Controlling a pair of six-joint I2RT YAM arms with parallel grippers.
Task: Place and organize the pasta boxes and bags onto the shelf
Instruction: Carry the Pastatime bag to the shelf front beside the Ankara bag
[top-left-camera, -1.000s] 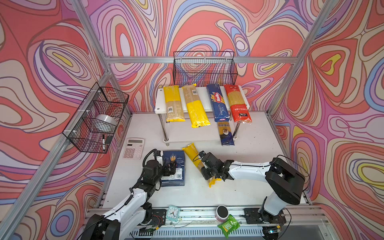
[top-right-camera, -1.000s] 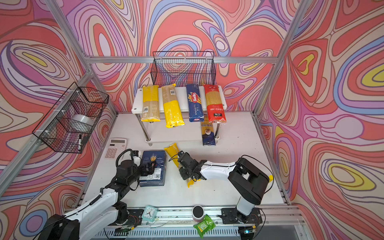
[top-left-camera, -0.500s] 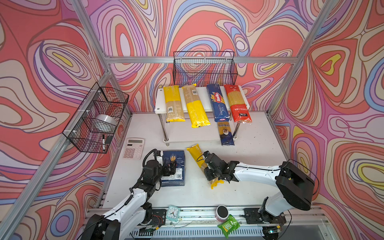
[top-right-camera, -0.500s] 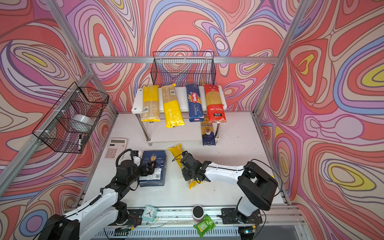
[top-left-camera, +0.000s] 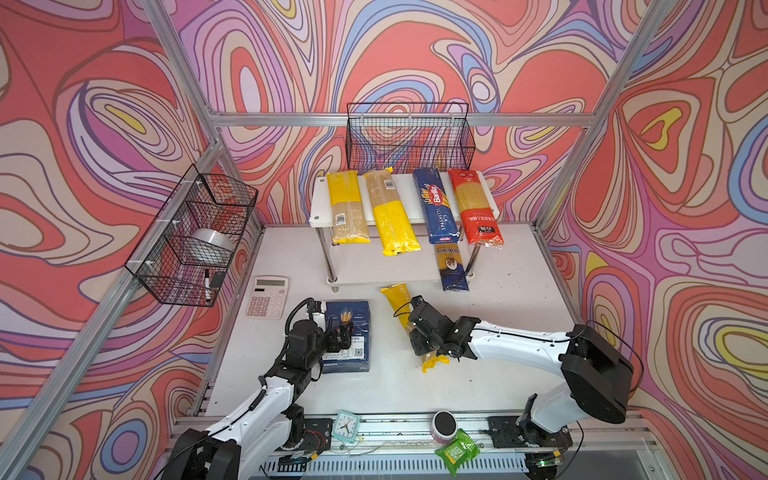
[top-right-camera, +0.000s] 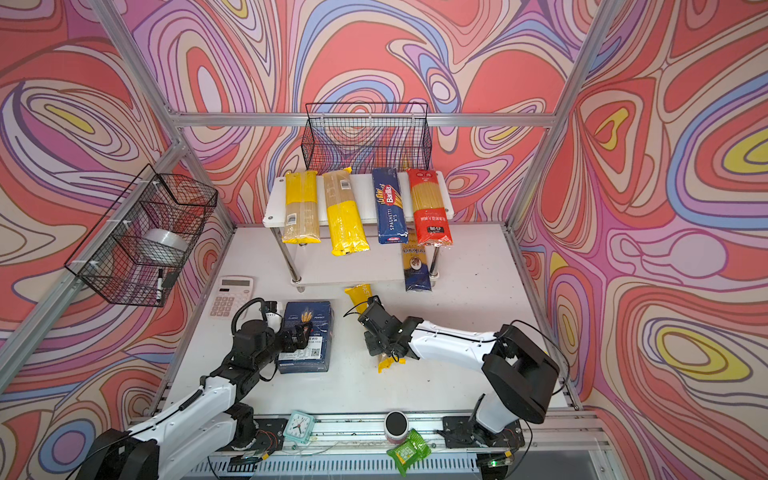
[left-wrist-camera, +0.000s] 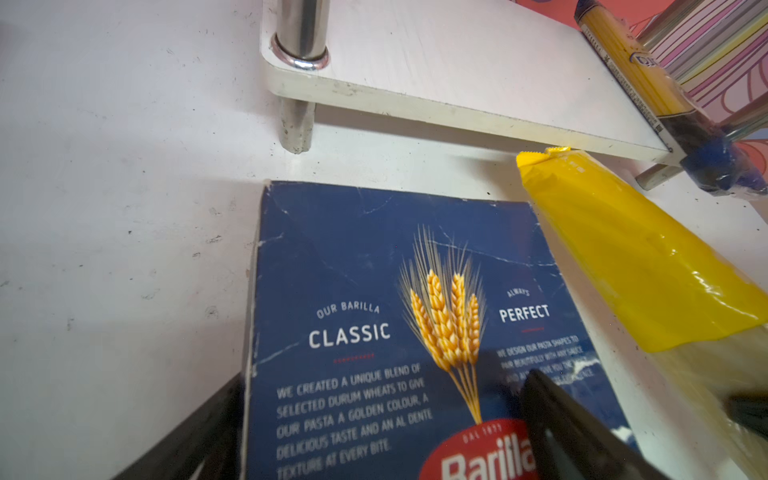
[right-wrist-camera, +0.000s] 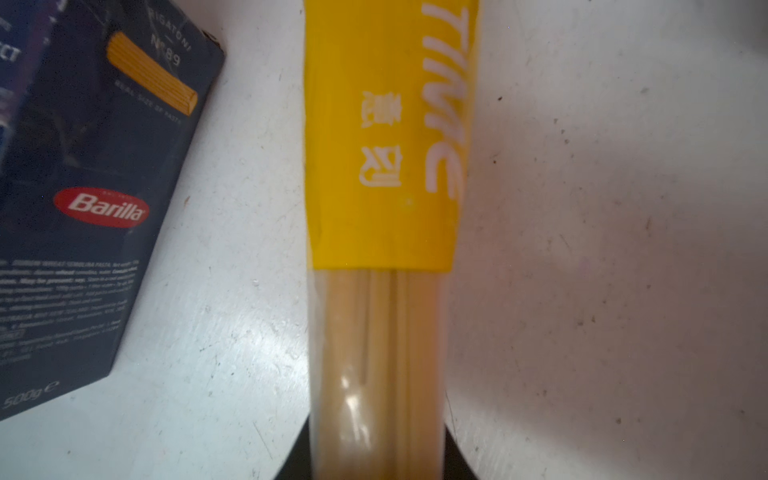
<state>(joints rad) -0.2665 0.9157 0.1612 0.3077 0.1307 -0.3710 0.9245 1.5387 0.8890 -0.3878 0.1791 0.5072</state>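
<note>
Both top views overlook shelf (top-left-camera: 319, 203) and table (top-left-camera: 519, 291); wrist cameras sit close.

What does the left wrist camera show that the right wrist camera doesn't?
Only left wrist: the shelf, lower board and chrome leg, and the dark blue-gold bag lying on it. Only right wrist: TIME lettering on the yellow bag and the rigatoni picture on the navy Barilla box. Both: that box, that bag, the white table.

- both top views look bright and evenly lit to me; only soft shadows on the surface (top-left-camera: 519, 299).
- left wrist: glare streaks on the yellow bag (left-wrist-camera: 648, 266), box (left-wrist-camera: 374, 291) print blurs near the lens.
- right wrist: i see soft focus throughout.
</note>
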